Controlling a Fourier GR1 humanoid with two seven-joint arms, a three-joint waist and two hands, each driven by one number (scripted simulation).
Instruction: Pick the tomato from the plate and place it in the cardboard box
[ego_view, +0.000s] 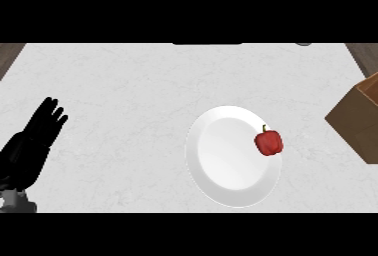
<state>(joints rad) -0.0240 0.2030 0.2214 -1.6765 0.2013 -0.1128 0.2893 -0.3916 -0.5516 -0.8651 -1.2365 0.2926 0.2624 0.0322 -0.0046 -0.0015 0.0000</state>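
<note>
— Where is the red fruit (269, 143)?
— On the right rim of the white plate (221, 165), green stem on top.
— What's around it?
— A cardboard box (362, 120) to the right, apart from the plate, on the table (133, 80). The left robot hand (37, 137) rests far left, fingers straight, holding nothing.

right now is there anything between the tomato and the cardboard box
Nothing visible does. The tomato sits at the plate's right rim, and only bare counter lies between it and the cardboard box at the right edge. The left hand rests open at far left.
</note>
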